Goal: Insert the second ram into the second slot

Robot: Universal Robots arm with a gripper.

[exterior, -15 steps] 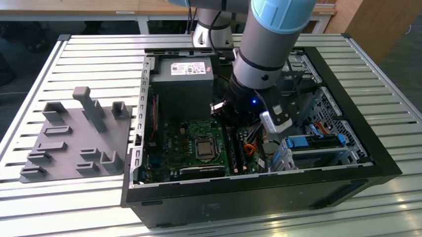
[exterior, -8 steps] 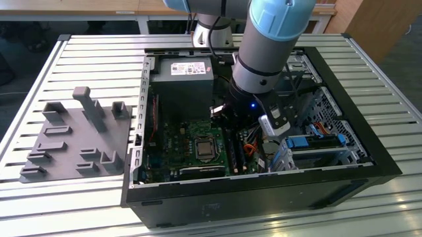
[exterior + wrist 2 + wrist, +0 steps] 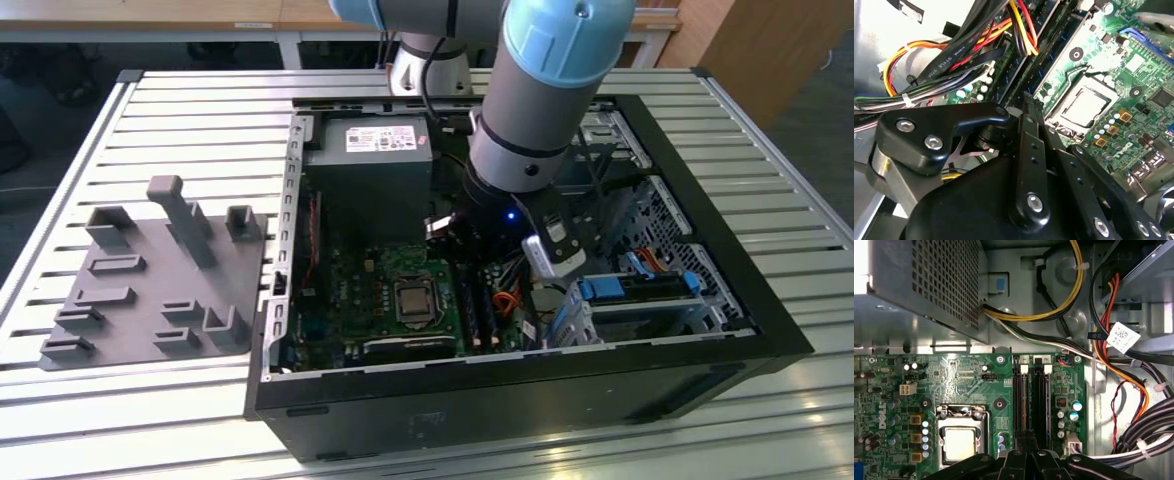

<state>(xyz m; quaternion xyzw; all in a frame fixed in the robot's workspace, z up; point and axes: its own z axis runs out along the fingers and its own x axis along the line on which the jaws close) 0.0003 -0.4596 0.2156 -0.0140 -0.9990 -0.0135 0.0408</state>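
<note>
The gripper (image 3: 1026, 440) hangs low inside the open computer case (image 3: 747, 290), just above the memory slots (image 3: 1033, 400) on the green board (image 3: 964, 385). Its fingers (image 3: 1029, 107) are drawn close together; whether they pinch anything cannot be told. Nor can it be told if the second ram (image 3: 1040, 400) is seated in its slot. Bundled cables (image 3: 969, 47) crowd one side, the processor socket (image 3: 960, 440) the other, and the power supply (image 3: 370, 170) stands near.

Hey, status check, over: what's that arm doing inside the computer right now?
Pincer shut, low over the memory slots. No telling if the second ram is seated. Cable bundle beside the slots, not across them.
</note>
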